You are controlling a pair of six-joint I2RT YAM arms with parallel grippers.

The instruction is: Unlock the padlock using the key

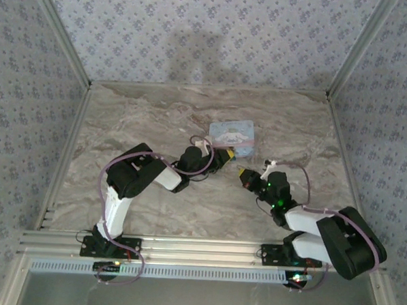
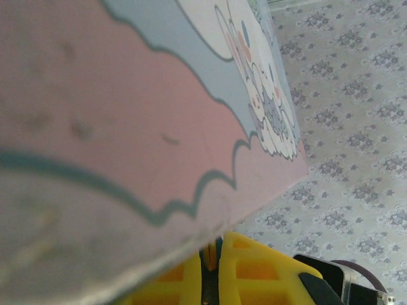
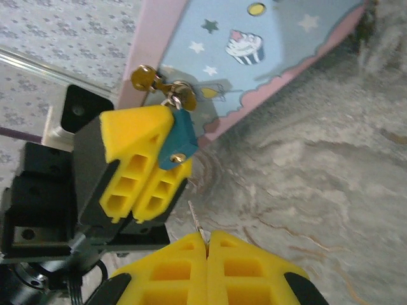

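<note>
The padlock is a small teal lock with a brass keyhole facing down. It hangs from the brass clasp of the pale blue cartoon tin. My left gripper is shut on the padlock, its yellow fingers on either side of the lock body. In the left wrist view the left gripper sits right under the tin's pink side. My right gripper is shut on the key, a thin silvery blade pointing up at the padlock, a short gap below its keyhole.
The marble tabletop stretches around the tin, with patterned walls behind and at both sides. A metal rail runs along the near edge by the arm bases. The two grippers are close together just in front of the tin.
</note>
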